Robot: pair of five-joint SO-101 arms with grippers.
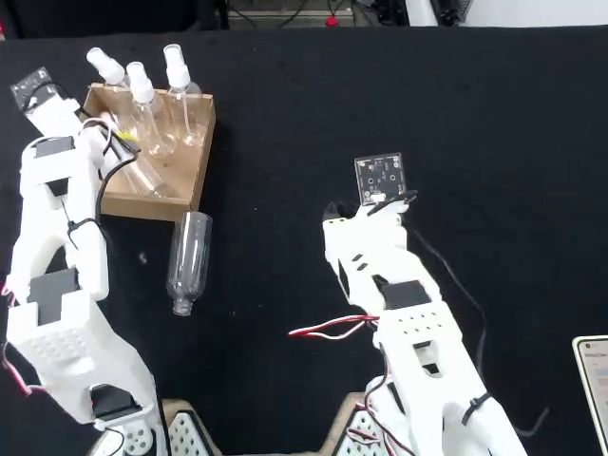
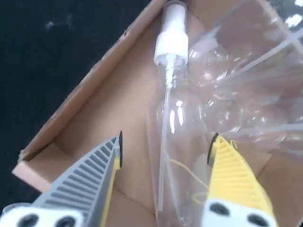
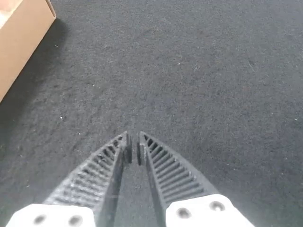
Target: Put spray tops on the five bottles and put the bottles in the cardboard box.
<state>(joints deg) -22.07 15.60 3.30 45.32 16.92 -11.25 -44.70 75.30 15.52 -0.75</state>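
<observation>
Box (image 1: 186,180) holds a capped bottle (image 2: 177,123), left claw (image 2: 165,146) spread astride it, likely about to close; right claw (image 3: 133,146) closed, empty, above desk (image 3: 213,71).

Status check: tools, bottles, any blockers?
Left tool open, straddling capped bottle in cardboard box. Right tool shut above table. Uncapped bottle lying beside box, unobstructed.

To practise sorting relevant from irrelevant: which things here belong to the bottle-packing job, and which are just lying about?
Job: cardboard box, capped bottles, uncapped bottle, left hand, right hand.
Lying about: flat white object, cables.
</observation>
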